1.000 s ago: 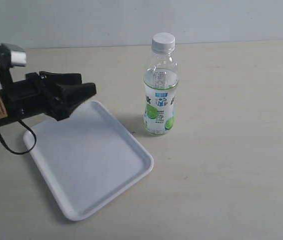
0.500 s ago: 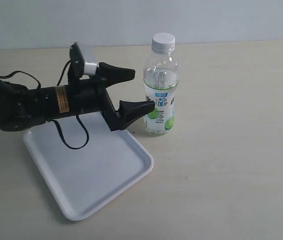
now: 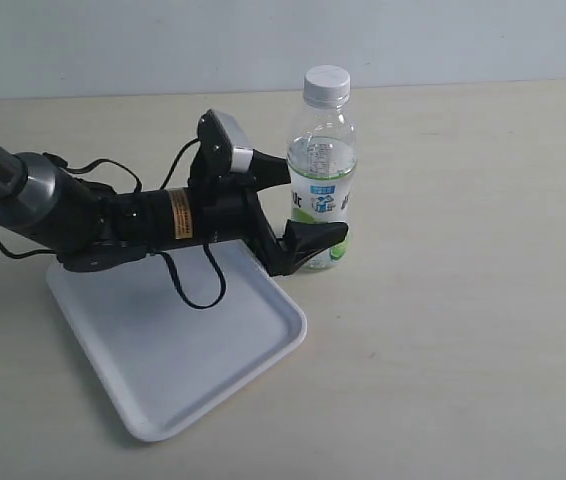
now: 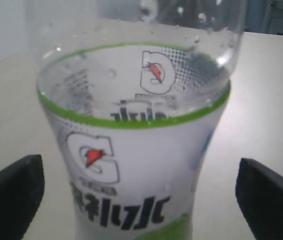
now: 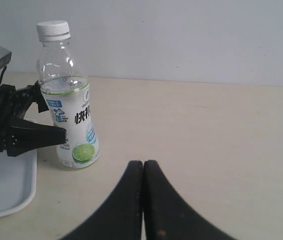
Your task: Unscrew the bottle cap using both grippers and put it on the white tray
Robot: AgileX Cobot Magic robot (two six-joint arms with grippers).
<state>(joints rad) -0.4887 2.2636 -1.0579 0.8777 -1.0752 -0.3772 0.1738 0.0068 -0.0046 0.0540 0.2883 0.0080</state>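
Observation:
The bottle (image 3: 322, 150) stands upright on the table, just off the far right corner of the white tray (image 3: 178, 350). Its white bottle cap (image 3: 326, 85) sits screwed on the neck. My left gripper (image 3: 301, 208) is open, with one black finger on each side of the bottle's labelled lower body, and I cannot tell if they touch it. In the left wrist view the bottle (image 4: 136, 150) fills the space between the fingers (image 4: 12, 190). My right gripper (image 5: 143, 163) is shut and empty, well apart from the bottle (image 5: 67, 102) and its cap (image 5: 53, 30); the exterior view does not show it.
The left arm's black body with a yellow band and cables (image 3: 113, 220) lies over the tray's far edge. The tray's corner (image 5: 6, 187) also shows in the right wrist view. Bare beige tabletop (image 3: 463, 280) spreads to the right of the bottle.
My left arm has swung right, from above the tray's far left corner to the bottle. Its open jaws now straddle the bottle's label. The bottle has not moved.

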